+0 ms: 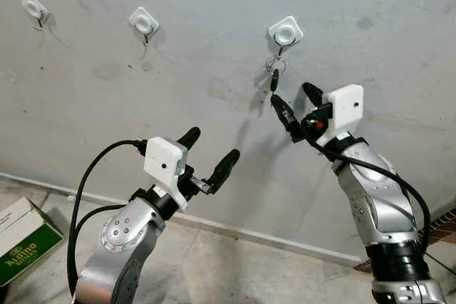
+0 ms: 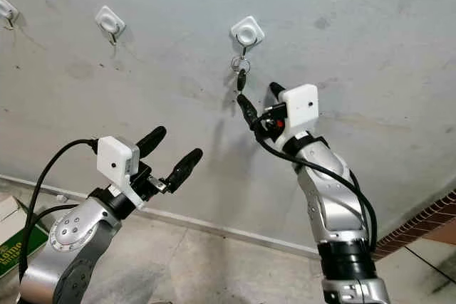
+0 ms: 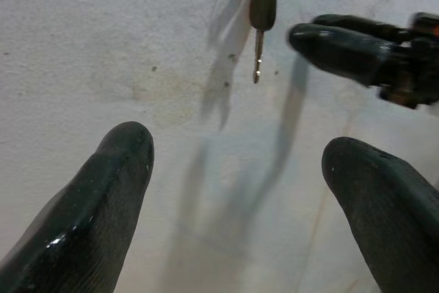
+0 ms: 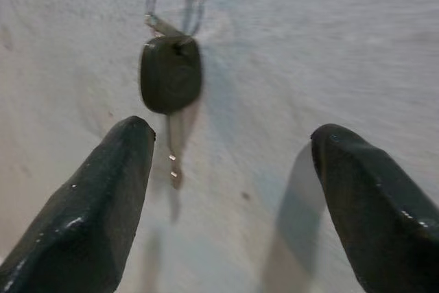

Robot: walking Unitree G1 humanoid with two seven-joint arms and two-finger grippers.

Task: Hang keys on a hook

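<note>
Nearest to me, down on the floor at the left, sits one green and white box, nothing to do with the job. Above it the left end effector is raised in front of the wall, fingers spread apart and holding nothing; from its wrist camera the two black fingertips frame bare plaster with the key far off between them.

Further in and to the right, the right end effector is up close to the wall, just below the key. Its fingers are apart too, with nothing between them; in its wrist view the key dangles freely beside one fingertip, apart from it as far as I can tell.

Farthest away, on the wall itself: three white hooks in a row, a left hook, a middle hook and a right hook. The first two are bare. On the right one hangs the key by its ring, black head up, blade pointing down.

So I'd say the task is as good as done: the key is on a hook and neither end effector has hold of it. What's left, I reckon, is only for the right arm to draw back without brushing the key off

Count: one key on one ring, three hooks, two end effectors, one box
</note>
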